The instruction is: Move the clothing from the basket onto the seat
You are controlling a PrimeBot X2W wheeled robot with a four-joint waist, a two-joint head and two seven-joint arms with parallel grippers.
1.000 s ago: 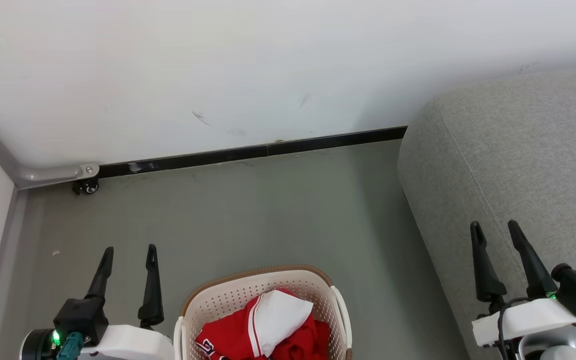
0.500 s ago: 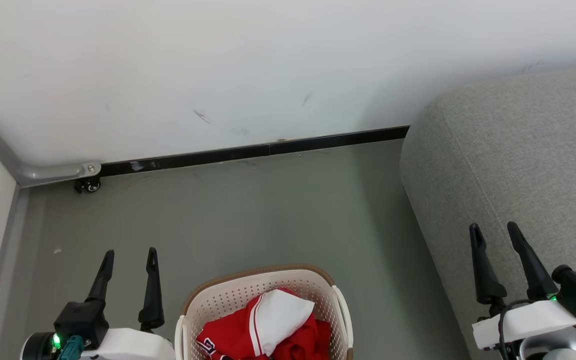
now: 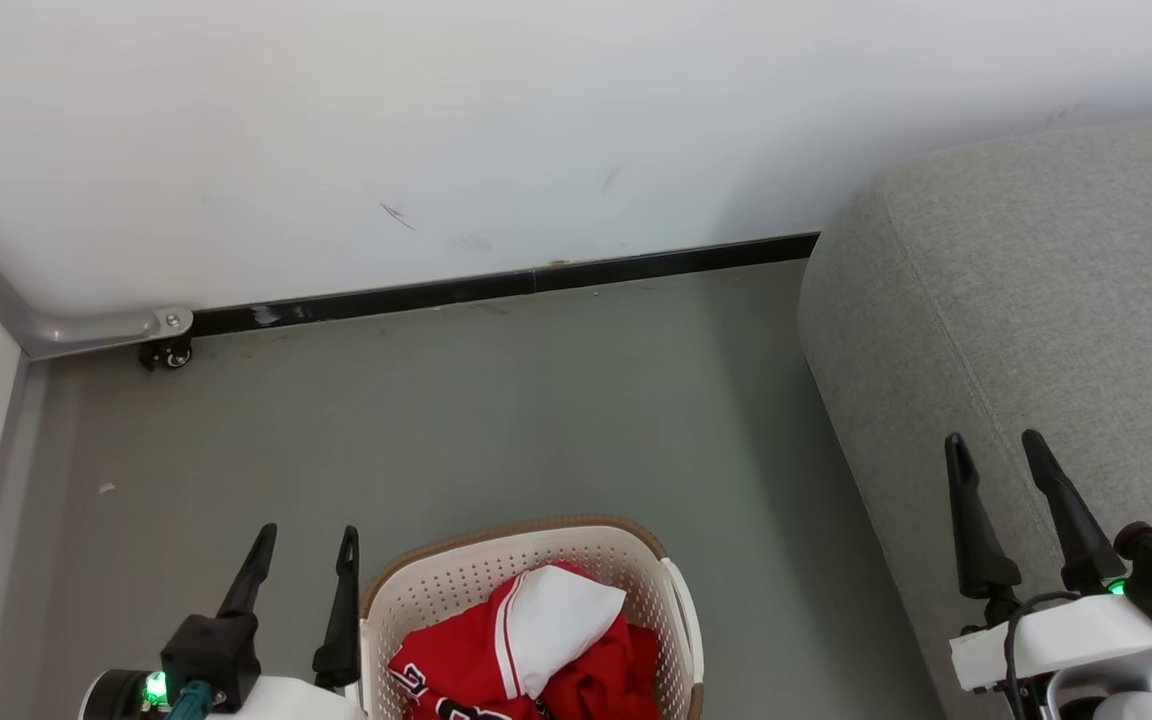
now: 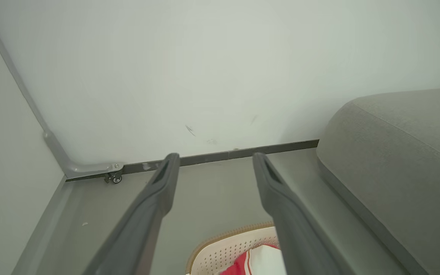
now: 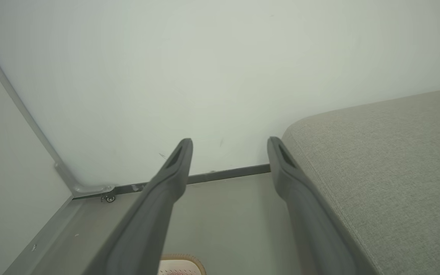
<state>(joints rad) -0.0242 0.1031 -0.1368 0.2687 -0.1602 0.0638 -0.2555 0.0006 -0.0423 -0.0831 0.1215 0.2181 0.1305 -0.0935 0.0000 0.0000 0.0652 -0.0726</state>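
Note:
Red and white clothing (image 3: 536,650) lies crumpled in the cream basket (image 3: 456,575) with a brown rim at the bottom middle of the head view; a white panel with red stripes lies on top. My left gripper (image 3: 306,535) stands open just left of the basket, nothing between its fingers. The left wrist view shows the basket (image 4: 227,248) and clothing (image 4: 256,263) between and below its fingers. My right gripper (image 3: 991,440) is open over the grey seat (image 3: 1036,300) at the right, empty. The seat (image 5: 388,160) lies right of the right gripper's fingers.
A white wall with a black skirting strip (image 3: 496,285) runs across the back. A grey rail with a small castor (image 3: 166,355) stands in the left corner. Grey floor (image 3: 536,410) lies between the basket, wall and seat.
The head view has shifted slightly. My left gripper has moved right and lower in that view, closer to the basket. The right gripper is almost where it was.

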